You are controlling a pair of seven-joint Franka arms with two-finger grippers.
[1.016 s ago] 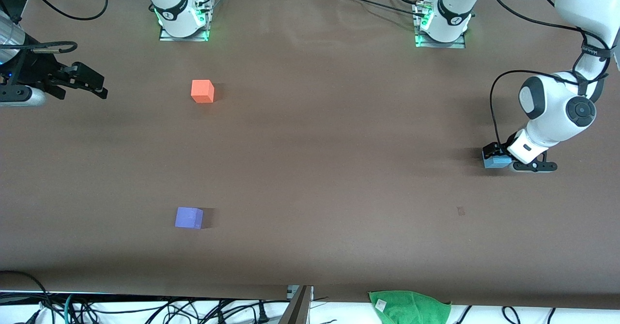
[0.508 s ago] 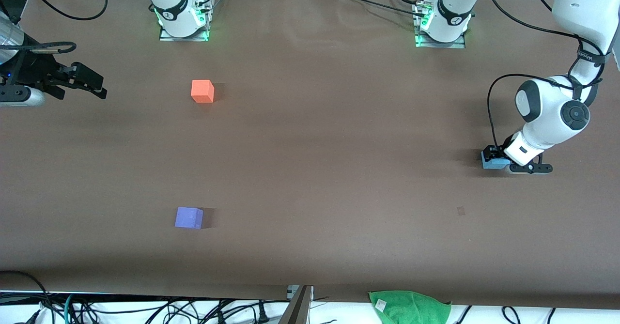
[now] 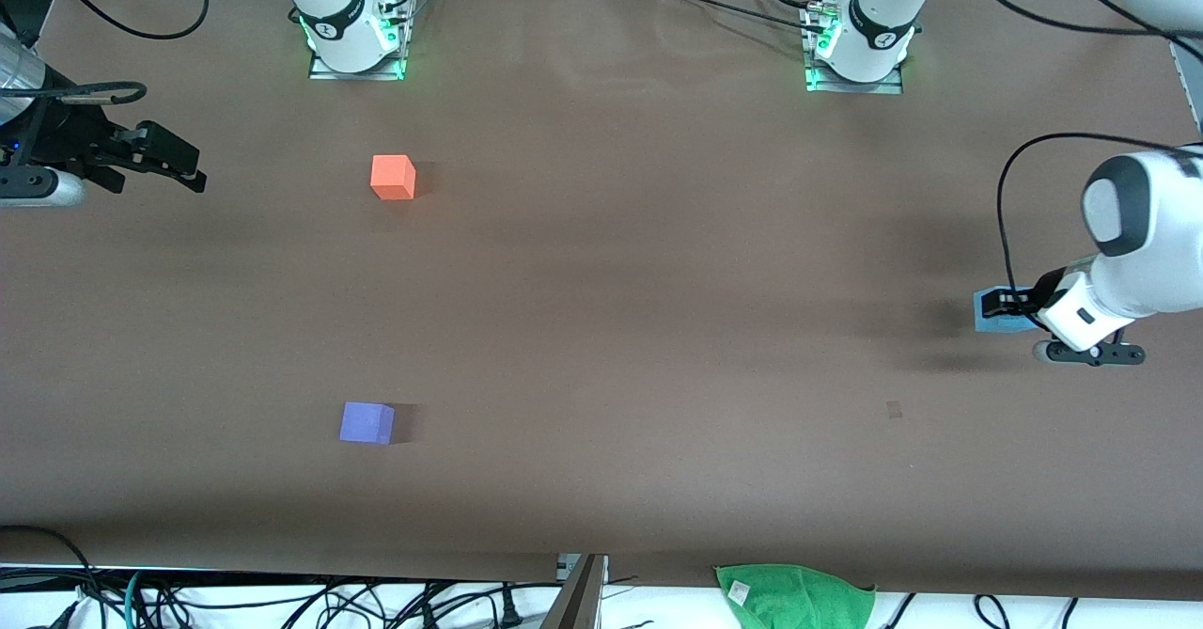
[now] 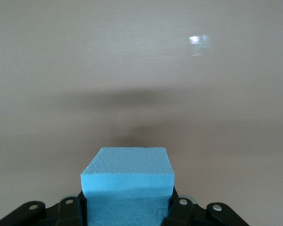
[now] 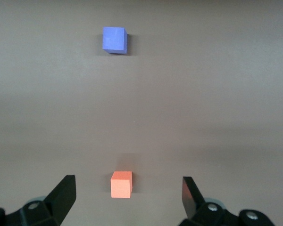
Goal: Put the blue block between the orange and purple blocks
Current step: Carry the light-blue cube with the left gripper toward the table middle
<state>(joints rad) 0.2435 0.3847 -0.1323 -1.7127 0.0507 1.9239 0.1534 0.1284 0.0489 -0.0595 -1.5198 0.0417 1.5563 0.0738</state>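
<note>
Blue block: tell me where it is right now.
The blue block is clamped in the left gripper, lifted over the table at the left arm's end, apart from the orange block and purple block.

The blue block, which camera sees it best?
The left wrist view: the blue block fills the foreground, clamped in the left tool. The front view shows only a sliver beside the arm. The right wrist view misses it.
</note>
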